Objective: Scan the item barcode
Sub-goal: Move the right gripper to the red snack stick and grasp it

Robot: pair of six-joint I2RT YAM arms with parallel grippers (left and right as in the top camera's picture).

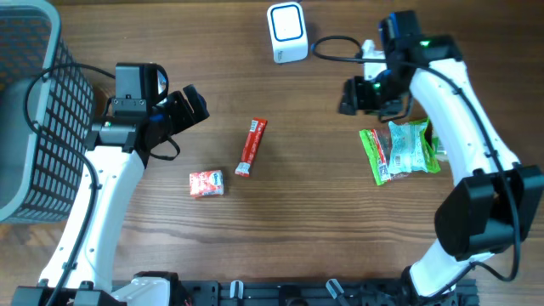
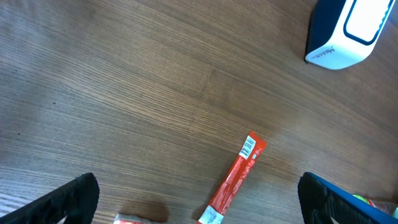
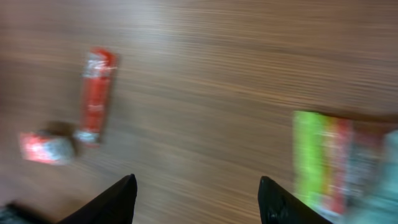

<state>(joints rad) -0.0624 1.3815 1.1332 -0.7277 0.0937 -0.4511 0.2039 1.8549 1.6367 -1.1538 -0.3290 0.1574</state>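
The white and blue barcode scanner (image 1: 287, 32) (image 2: 345, 31) stands at the back middle of the table. A long red stick packet (image 1: 252, 146) (image 2: 235, 180) (image 3: 94, 99) lies mid-table, its barcode end facing the scanner. A small red packet (image 1: 206, 184) (image 3: 42, 148) lies to its left. A green packet and a light blue one lie flat at the right. My left gripper (image 1: 191, 106) (image 2: 199, 199) is open above the table, left of the red stick. My right gripper (image 1: 353, 95) (image 3: 196, 199) hangs open and holds nothing, just above and left of those packets.
A dark wire basket (image 1: 34, 110) fills the left edge of the table. The right arm's black cable (image 1: 331, 44) loops near the scanner. The right wrist view is motion-blurred.
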